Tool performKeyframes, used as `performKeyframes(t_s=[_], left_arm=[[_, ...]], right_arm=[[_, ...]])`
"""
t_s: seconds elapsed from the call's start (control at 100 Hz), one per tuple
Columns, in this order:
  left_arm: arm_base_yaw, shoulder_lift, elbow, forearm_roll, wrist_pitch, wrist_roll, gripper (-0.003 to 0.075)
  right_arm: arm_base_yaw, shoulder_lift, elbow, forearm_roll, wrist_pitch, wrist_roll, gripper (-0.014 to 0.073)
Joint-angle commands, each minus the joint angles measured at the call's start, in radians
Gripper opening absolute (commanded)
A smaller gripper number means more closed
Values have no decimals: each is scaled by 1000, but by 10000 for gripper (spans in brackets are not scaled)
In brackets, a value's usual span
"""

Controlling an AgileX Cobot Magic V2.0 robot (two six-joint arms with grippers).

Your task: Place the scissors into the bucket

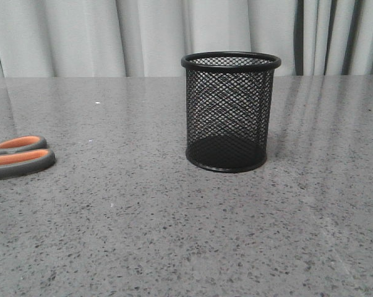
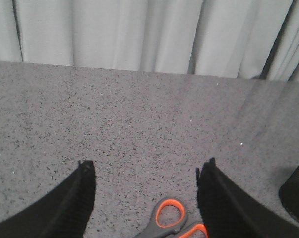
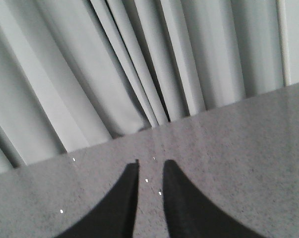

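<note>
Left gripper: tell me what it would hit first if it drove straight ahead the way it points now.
Probably nothing but the grey tabletop. The left gripper is open, the scissors lie under it between the fingers, and the bucket sits off to one side. Beyond is bare table, then curtain; depth is unclear.

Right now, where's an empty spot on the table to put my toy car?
Between the scissors at the left edge and the bucket, the table is bare. So is the wide near strip in front of both, and the stretch right of the bucket. Only the far left edge, by the scissors, is crowded.
</note>
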Motion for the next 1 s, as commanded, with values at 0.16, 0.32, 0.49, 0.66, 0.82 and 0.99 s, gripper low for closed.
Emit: performKeyframes(t_s=[0.16,0.32,0.49,0.66,0.82,0.99], left_arm=[[-141,274,-226,285,63,61,363],[-270,410,-320,509,152,119,370],[-359,542,-382,647,302,298,370],[-359,661,-398,647,363,513,370],[-331,739,-401,605,414,666,370],[-268,810,-401,478,464,837,396]], right_arm=[[104,121,-143,-9,127,-45,503],[174,166,-143,-9,131,-45,503],[208,180,-143,-9,84,-45,503],[211,188,-141,-9,70,-45,503],[211,188,-141,-9,77,-45,503],[211,188,-134,-10,78,-45,503]])
